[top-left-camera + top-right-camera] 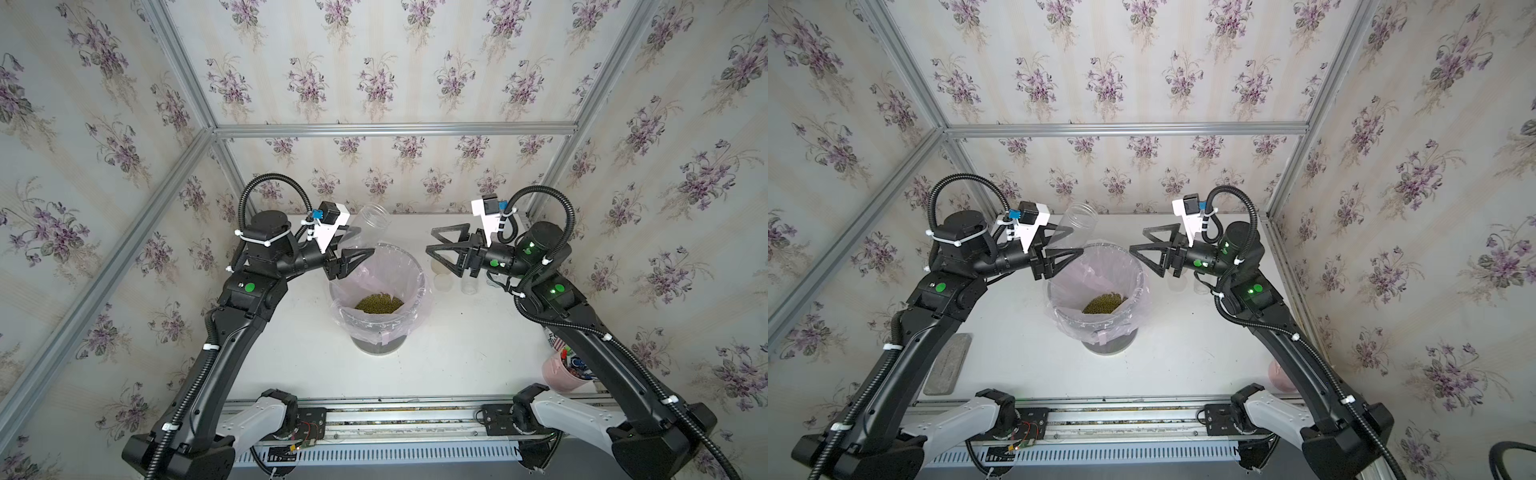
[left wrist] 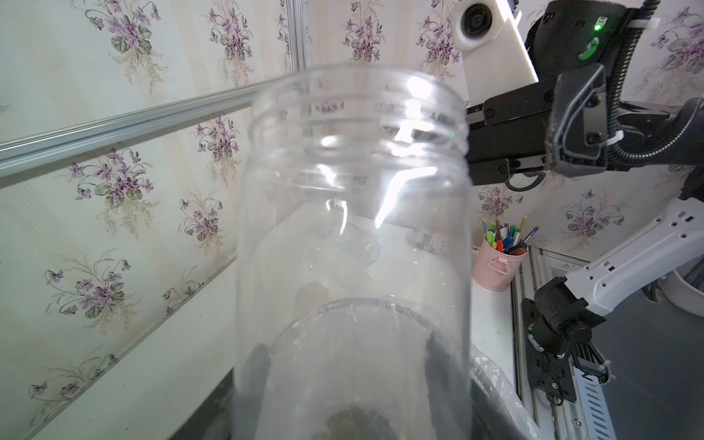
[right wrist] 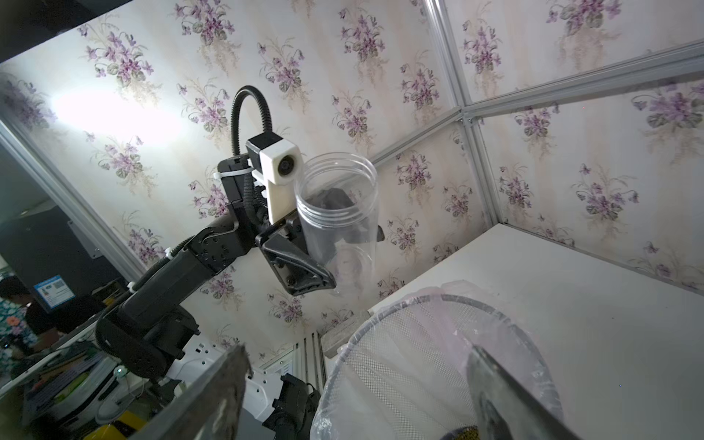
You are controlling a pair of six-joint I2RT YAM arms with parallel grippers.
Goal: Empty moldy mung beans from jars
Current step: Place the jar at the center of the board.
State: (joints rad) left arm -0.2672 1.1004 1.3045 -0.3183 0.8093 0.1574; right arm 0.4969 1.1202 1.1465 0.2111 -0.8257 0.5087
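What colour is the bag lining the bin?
Pale translucent pink; the bag shows best in a top view.

Glossy clear plastic jar (image 2: 354,236); thin crinkly pink plastic bin liner (image 1: 376,274)

The bin (image 1: 340,311) sits in the middle of the bench (image 1: 457,353), beans (image 1: 378,302) in its bottom. My left fingers (image 1: 353,251) are up at its far left rim, the jar (image 1: 374,222) between them, raised above that edge. My right fingers (image 1: 449,246) hang off the bin's right side, apart from it. Under them, on the bench: a small jar (image 1: 468,284), lids (image 1: 443,283) just left of it. There's the pen cup (image 1: 561,376) at the near right corner and a pad (image 1: 946,363) near left.
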